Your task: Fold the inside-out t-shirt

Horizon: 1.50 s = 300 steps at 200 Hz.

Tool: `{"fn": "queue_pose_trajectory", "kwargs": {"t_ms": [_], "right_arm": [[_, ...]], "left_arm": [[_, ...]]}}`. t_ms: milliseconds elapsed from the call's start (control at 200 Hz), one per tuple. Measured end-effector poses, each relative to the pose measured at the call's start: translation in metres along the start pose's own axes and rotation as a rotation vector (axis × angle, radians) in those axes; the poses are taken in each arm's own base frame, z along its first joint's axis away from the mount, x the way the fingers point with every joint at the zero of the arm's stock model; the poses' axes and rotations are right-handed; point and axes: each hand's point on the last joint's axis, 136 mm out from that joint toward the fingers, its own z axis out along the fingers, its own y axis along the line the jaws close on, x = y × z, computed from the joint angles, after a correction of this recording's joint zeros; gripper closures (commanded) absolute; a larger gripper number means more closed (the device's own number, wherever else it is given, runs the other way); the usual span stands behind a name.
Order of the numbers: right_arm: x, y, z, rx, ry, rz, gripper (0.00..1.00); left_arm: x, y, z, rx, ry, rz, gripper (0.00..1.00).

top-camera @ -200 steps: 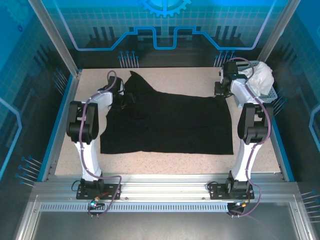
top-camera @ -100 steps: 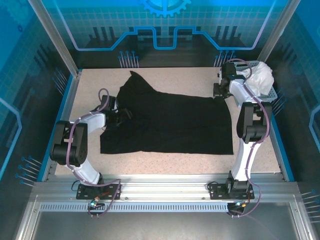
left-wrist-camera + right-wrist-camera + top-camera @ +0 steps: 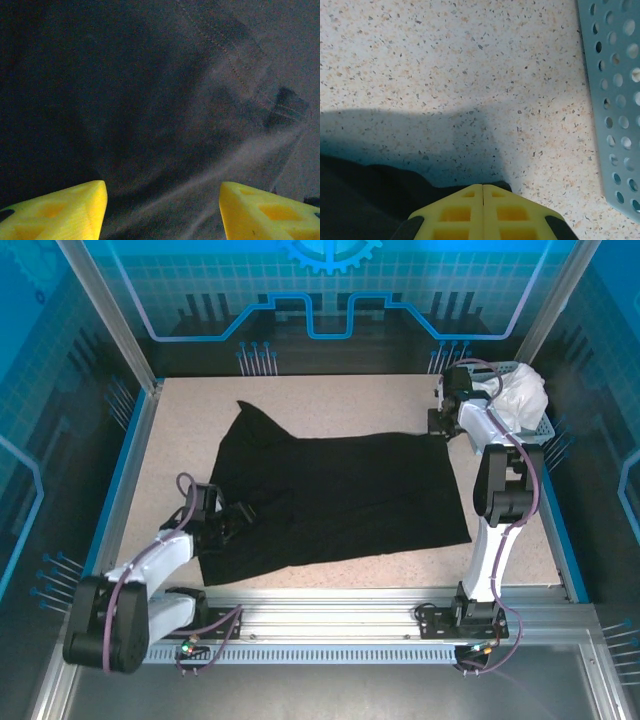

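Note:
The inside-out t-shirt (image 3: 340,495) lies spread across the speckled table, black, with one pointed part reaching toward the far left. My left gripper (image 3: 240,518) sits low on the shirt's near-left part. In the left wrist view its yellow fingers (image 3: 75,207) stand wide apart, with dark, creased cloth (image 3: 150,100) across the gap (image 3: 161,187). My right gripper (image 3: 440,423) is at the shirt's far-right corner. In the right wrist view its jaws (image 3: 483,186) are pressed together, and black cloth (image 3: 360,200) shows at the lower left of the tips.
A pale perforated basket (image 3: 540,430) holding a white garment (image 3: 520,390) stands at the far right, close to the right gripper; its wall (image 3: 615,100) shows in the right wrist view. Bare speckled table (image 3: 340,400) lies beyond the shirt. A metal rail (image 3: 330,605) runs along the near edge.
My left arm has swung back toward the near-left corner. The shirt's left side and pointed part have shifted nearer with it. The right gripper has stayed at its corner.

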Motion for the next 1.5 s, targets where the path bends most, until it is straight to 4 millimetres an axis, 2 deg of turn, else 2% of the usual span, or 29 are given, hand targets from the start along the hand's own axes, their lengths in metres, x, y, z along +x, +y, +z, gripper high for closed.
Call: {"fn": "queue_pose_trajectory", "kwargs": {"t_ms": [80,155,290,400,535,595,750,915,1035,1311,1501], "right_arm": [[0.006,0.0,0.003,0.003,0.016,-0.005,1.0],[0.009,0.0,0.004,0.004,0.024,-0.007,1.0],[0.008,0.001,0.004,0.003,0.023,-0.009,1.0],[0.008,0.003,0.003,0.0,0.022,-0.015,1.0],[0.008,0.004,0.003,-0.001,0.021,-0.017,1.0],[0.008,0.005,0.003,-0.001,0.021,-0.018,1.0],[0.008,0.005,0.003,-0.002,0.021,-0.019,1.0],[0.008,0.005,0.003,-0.002,0.021,-0.019,1.0],[0.008,0.005,0.003,-0.002,0.021,-0.019,1.0],[0.008,0.01,0.003,-0.006,0.02,-0.029,1.0],[0.008,0.013,0.002,-0.008,0.02,-0.04,1.0]], "left_arm": [[-0.009,-0.003,-0.008,-0.009,-0.045,0.006,0.36],[-0.03,-0.013,-0.012,-0.03,-0.086,0.024,0.35],[-0.101,-0.057,-0.002,-0.035,-0.186,0.075,0.35],[-0.165,-0.09,0.025,-0.029,-0.254,0.104,0.34],[-0.232,-0.113,0.07,-0.049,-0.287,0.133,0.34],[-0.256,-0.117,0.087,-0.054,-0.297,0.145,0.34],[-0.298,-0.118,0.123,-0.077,-0.27,0.161,0.34],[-0.331,-0.122,0.146,-0.066,-0.241,0.145,0.36],[-0.346,-0.124,0.158,-0.058,-0.22,0.13,0.39],[-0.348,-0.121,0.193,-0.028,-0.153,0.082,0.49],[-0.351,-0.12,0.194,-0.009,-0.148,0.056,0.57]]}}
